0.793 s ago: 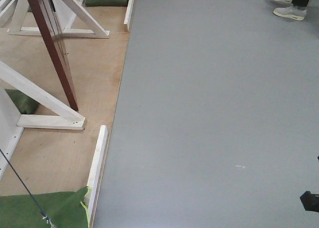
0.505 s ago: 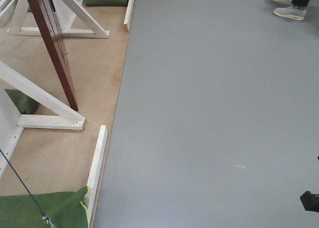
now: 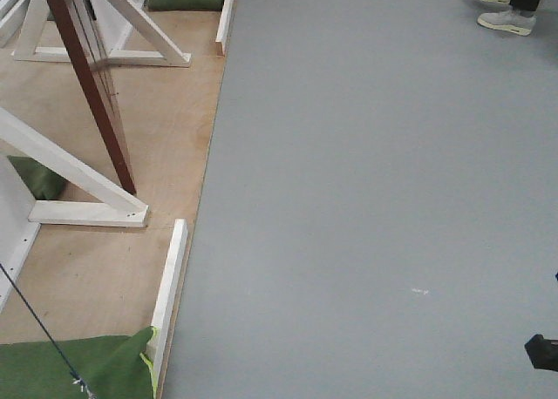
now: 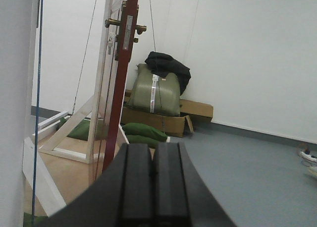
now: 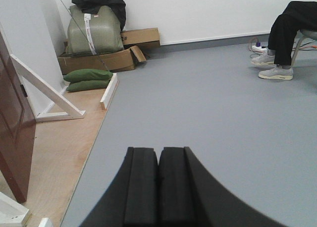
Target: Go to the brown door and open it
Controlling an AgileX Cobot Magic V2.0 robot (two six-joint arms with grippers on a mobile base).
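Fingers: left gripper [image 4: 152,157] and right gripper [image 5: 158,160] pads pressed together, empty.
Door: brown door [image 4: 119,88] edge-on at upper left, well apart from both.
Handling: probably heavy, stiff, glossy; take the brass lever [image 4: 113,23], upper left.
Surface: plywood platform [image 3: 96,277] left, smooth grey floor [image 3: 366,199] right.
Room: white braces [image 3: 78,168], green sandbags [image 3: 78,368], white walls.

Bright, even indoor light, soft faint shadows, mild overall softness, no glare, near claws slightly blurred

We take this for a test lab. At ten o'clock a brown door [image 3: 87,77] stands free on a plywood base [image 3: 166,129], held by white braces [image 3: 70,167], with green sandbags [image 3: 78,364] on it.
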